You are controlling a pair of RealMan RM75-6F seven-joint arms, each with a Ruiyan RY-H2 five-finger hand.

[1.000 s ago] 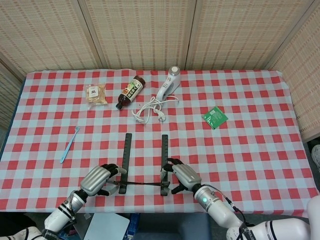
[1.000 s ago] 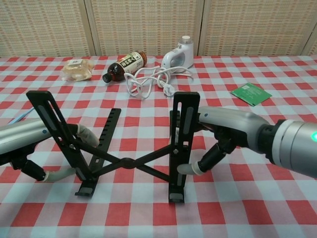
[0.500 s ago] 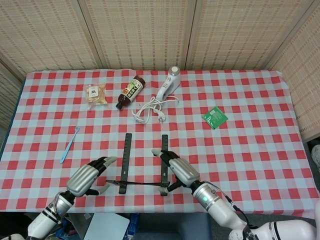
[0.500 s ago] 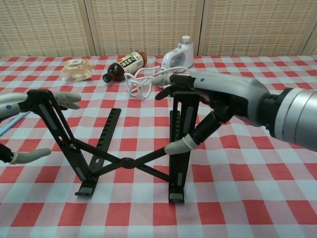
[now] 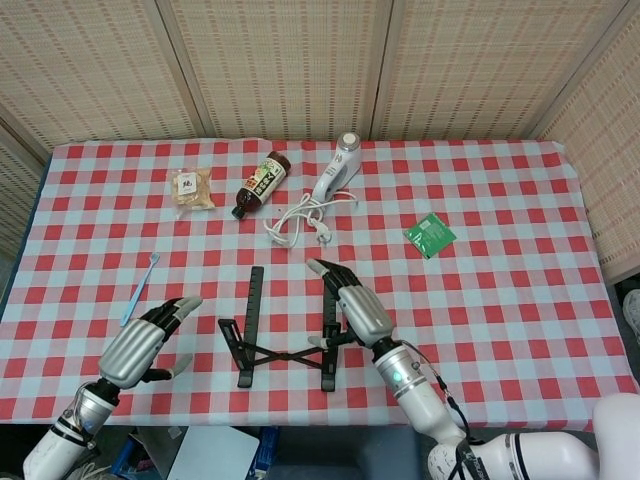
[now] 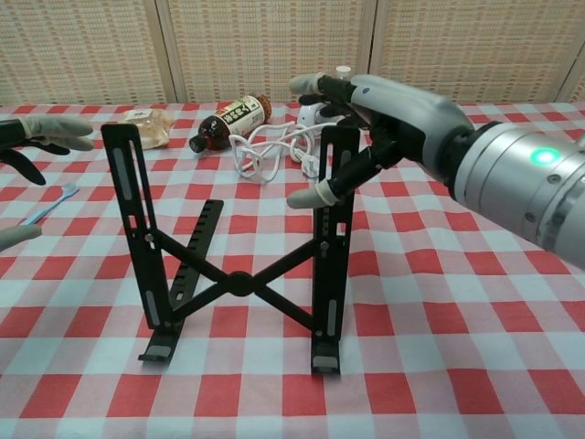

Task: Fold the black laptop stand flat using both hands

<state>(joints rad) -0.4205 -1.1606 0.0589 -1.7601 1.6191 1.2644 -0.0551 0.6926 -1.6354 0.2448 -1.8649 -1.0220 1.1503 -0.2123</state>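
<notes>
Both hands let go: left hand (image 5: pixel 138 345) and right hand (image 6: pixel 379 110) spread empty; laptop stand (image 6: pixel 239 274) rose upright, rails running toward bottle (image 5: pixel 260 184).

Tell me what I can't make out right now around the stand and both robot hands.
- Left robot hand: chest view, cut off by the left edge.
- Right robot hand touching the laptop stand? Unclear in either view.
- Bottle label: too small to read.

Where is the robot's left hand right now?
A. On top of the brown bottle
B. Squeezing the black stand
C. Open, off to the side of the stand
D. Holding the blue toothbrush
C: the left hand has spread fingers and holds nothing, with bare tablecloth between it and the black laptop stand.
</notes>
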